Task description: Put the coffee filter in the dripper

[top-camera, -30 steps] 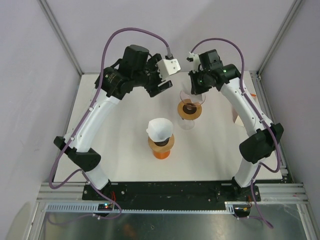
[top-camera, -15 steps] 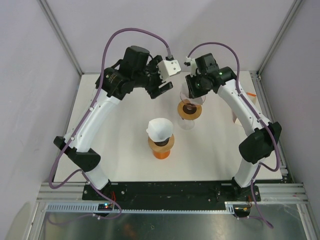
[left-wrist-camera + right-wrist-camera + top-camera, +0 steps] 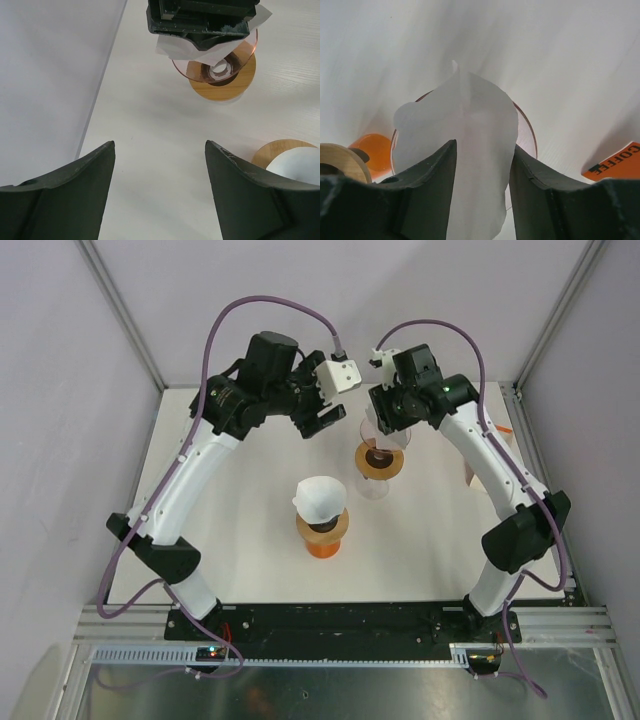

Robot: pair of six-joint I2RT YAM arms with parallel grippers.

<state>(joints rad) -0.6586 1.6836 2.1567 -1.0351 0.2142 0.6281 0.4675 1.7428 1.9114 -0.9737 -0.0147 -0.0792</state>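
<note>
The right jaws are open around the coffee filter (image 3: 465, 130) in the dripper (image 3: 239, 57) mouth. The left jaws hang wide open, empty. Lower it centred, tip first.

A white tabletop (image 3: 230, 540) is enclosed by pale lilac wall panels (image 3: 60, 390). Near its middle stands a second, orange dripper (image 3: 322, 538) with a wooden collar, and a white paper cone (image 3: 319, 497) is seated in its top. Toward the right edge lies an orange packet (image 3: 616, 164) printed with the word COFFEE, partly out of view.
</note>
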